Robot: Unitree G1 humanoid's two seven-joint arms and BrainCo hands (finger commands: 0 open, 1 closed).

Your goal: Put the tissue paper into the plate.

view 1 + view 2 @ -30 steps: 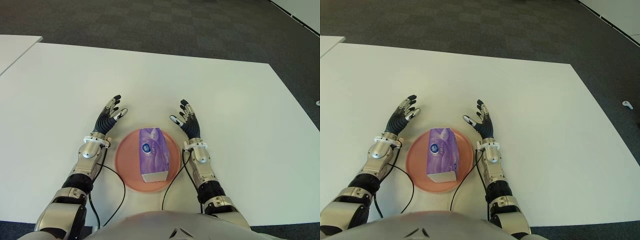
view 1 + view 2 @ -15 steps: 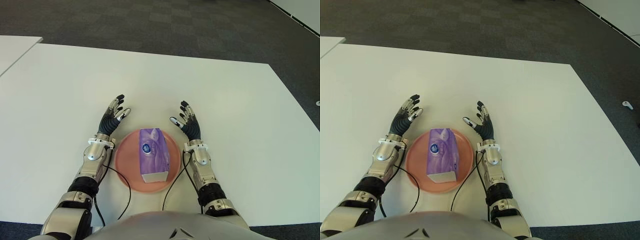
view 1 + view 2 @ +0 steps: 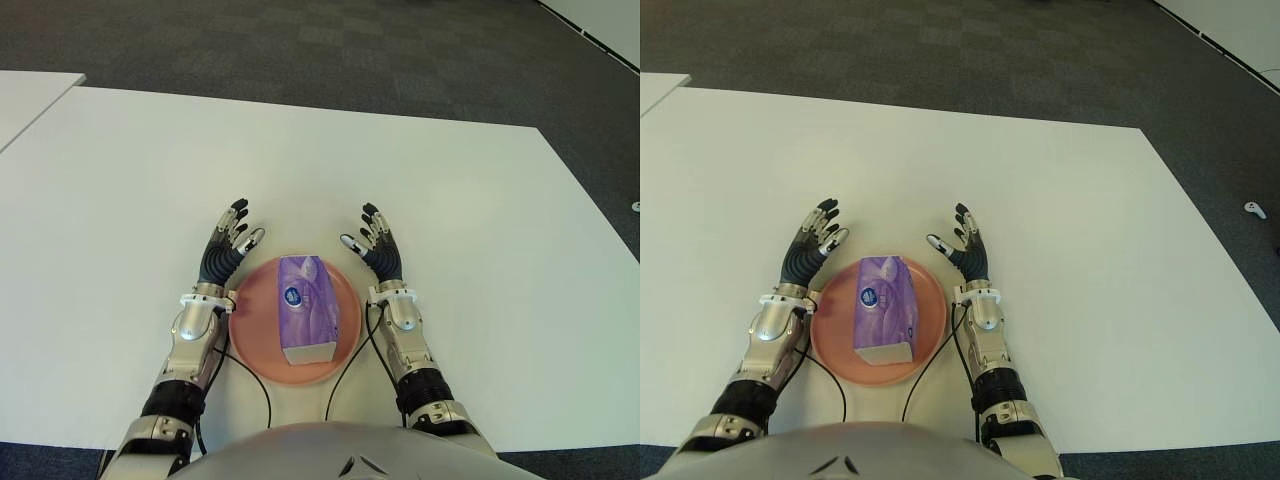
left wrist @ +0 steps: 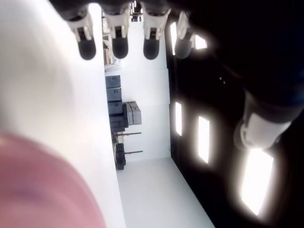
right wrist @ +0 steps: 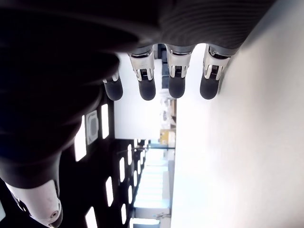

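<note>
The tissue paper (image 3: pixel 305 308), a purple rectangular pack with a small round blue mark on its top face and a pale end panel, already lies inside the pink plate (image 3: pixel 250 340), which sits on the white desk (image 3: pixel 450 200) close to the near edge, about midway along it and directly before the robot. The pack's long axis runs from the near edge toward the far edge, tilted only a little, so its two long sides face the two hands. The left hand (image 3: pixel 222 262) shows just beside the plate's left rim, toward its far side, and the right hand (image 3: pixel 379 254) shows just beside the right rim, also toward the far side; the pack lies between them and slightly nearer the robot than either palm. Both hands look about equally near the pack, with neither touching it or the plate as far as the eye views show. Each hand is wide, fingers extended and spread with the thumb turned inward toward the plate, and holds nothing; the wrist views agree, showing straight fingertips with only desk and room beyond them. Judging by how things lie, the placing looks done, and any further move would be a matter of drawing the hands away from the plate rather than reaching for the pack
</note>
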